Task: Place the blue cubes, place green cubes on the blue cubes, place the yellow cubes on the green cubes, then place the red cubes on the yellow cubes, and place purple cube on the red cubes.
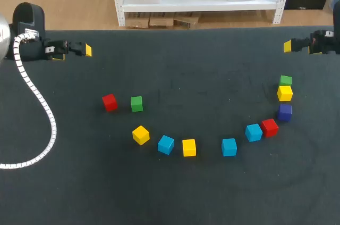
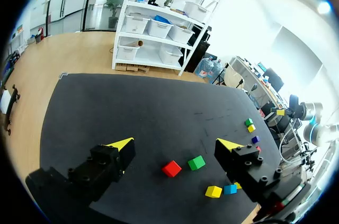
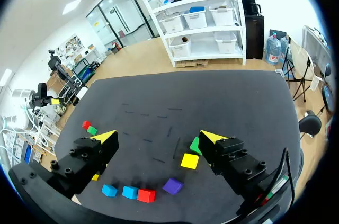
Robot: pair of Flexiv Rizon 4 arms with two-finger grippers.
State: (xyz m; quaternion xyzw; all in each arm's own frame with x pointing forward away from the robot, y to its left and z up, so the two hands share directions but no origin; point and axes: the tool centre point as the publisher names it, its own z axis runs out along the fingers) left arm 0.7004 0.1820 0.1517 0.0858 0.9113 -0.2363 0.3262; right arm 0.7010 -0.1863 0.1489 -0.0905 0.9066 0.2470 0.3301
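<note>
Cubes lie in a loose arc on the black table. At its left are a red cube (image 1: 109, 102), a green cube (image 1: 136, 103), a yellow cube (image 1: 141, 135) and a blue cube (image 1: 166, 144). Rightward follow a yellow (image 1: 189, 147), two blue cubes (image 1: 229, 147) (image 1: 253, 132), a red (image 1: 270, 127), the purple cube (image 1: 285, 112), a yellow (image 1: 285, 93) and a green (image 1: 286, 80). My left gripper (image 1: 74, 52) (image 2: 175, 147) hangs open at the far left, well back from the red cube (image 2: 171, 169). My right gripper (image 1: 300, 47) (image 3: 159, 138) is open at the far right, behind the green cube (image 3: 195, 145).
A white ribbed cable (image 1: 42, 108) from my left arm loops across the table's left side. The table's far edge (image 1: 186, 28) runs just behind both grippers. Bare black mat (image 1: 202, 71) spans the middle between the arms.
</note>
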